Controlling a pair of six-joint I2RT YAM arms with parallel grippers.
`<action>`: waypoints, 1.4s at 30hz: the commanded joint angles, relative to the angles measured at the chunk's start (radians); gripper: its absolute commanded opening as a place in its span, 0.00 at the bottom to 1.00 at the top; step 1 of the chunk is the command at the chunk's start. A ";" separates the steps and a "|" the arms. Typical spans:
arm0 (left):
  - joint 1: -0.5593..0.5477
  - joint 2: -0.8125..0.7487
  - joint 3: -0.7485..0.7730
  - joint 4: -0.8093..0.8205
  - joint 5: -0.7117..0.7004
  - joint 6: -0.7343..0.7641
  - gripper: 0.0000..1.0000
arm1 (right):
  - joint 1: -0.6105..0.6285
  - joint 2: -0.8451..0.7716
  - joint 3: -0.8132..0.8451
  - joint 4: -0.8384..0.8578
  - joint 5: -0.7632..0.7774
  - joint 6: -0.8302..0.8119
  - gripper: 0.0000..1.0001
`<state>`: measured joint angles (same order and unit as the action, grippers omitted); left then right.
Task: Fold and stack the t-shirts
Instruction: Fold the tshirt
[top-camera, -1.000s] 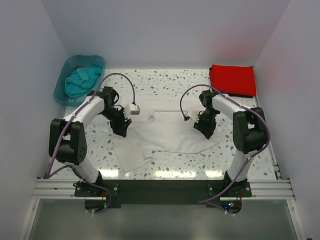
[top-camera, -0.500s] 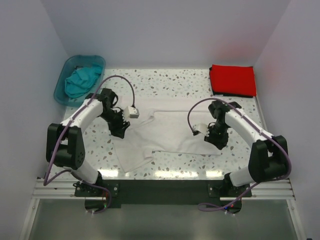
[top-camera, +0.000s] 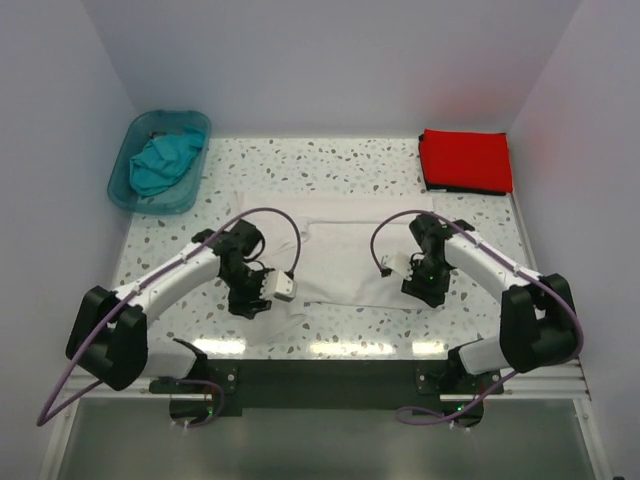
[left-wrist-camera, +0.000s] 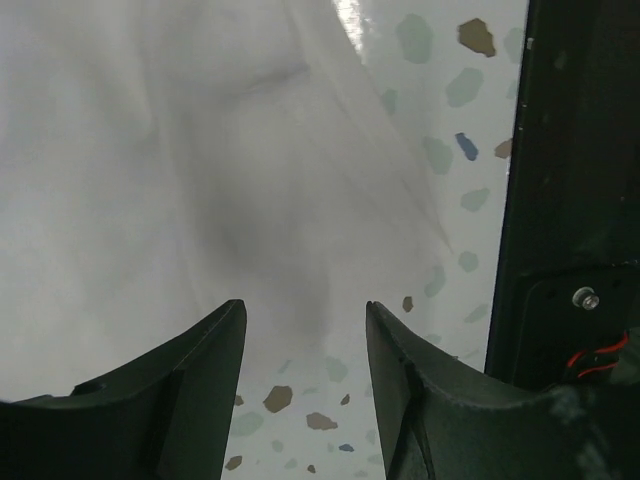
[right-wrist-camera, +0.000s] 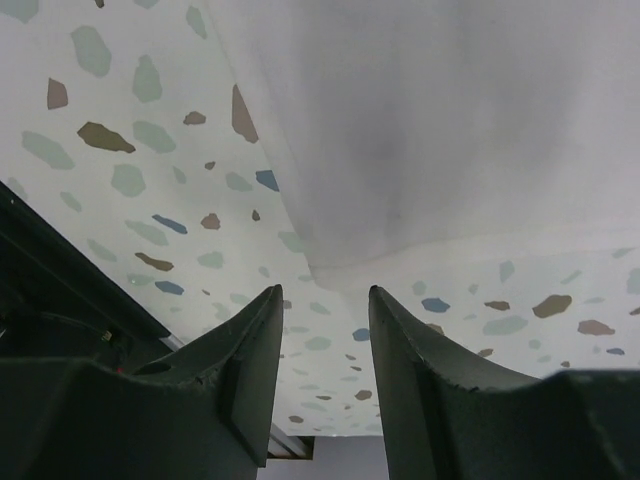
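A white t-shirt (top-camera: 350, 250) lies flat in the middle of the table. My left gripper (top-camera: 248, 300) is open and empty at its near left corner. In the left wrist view (left-wrist-camera: 305, 306) the white cloth (left-wrist-camera: 200, 180) lies just past the fingertips. My right gripper (top-camera: 425, 288) is open and empty at the shirt's near right corner. In the right wrist view (right-wrist-camera: 325, 290) the cloth's corner (right-wrist-camera: 420, 150) ends just ahead of the jaws. A folded red t-shirt (top-camera: 465, 160) lies at the back right. A teal t-shirt (top-camera: 160, 162) is bunched in the tub.
A translucent teal tub (top-camera: 150, 207) stands at the back left corner. White walls close in the table on three sides. The black mounting rail (top-camera: 330, 380) with both arm bases runs along the near edge.
My left gripper has moved from the shirt's left side to its near left corner. The cloth flap that hung toward the front edge is still there. My right gripper has shifted nearer.
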<state>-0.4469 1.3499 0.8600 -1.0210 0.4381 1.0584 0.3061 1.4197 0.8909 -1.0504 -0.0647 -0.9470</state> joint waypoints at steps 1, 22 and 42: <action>-0.117 -0.050 -0.074 0.065 -0.058 -0.041 0.56 | 0.025 0.012 -0.049 0.119 0.022 0.071 0.44; -0.412 -0.078 -0.249 0.203 -0.240 -0.175 0.59 | 0.100 0.025 -0.234 0.306 0.152 0.096 0.36; -0.369 -0.187 -0.061 -0.005 -0.101 -0.198 0.00 | 0.100 -0.138 -0.145 0.086 0.082 0.065 0.00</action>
<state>-0.8463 1.2118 0.6838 -0.9077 0.2401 0.8585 0.4076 1.3705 0.7006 -0.8543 0.0769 -0.8539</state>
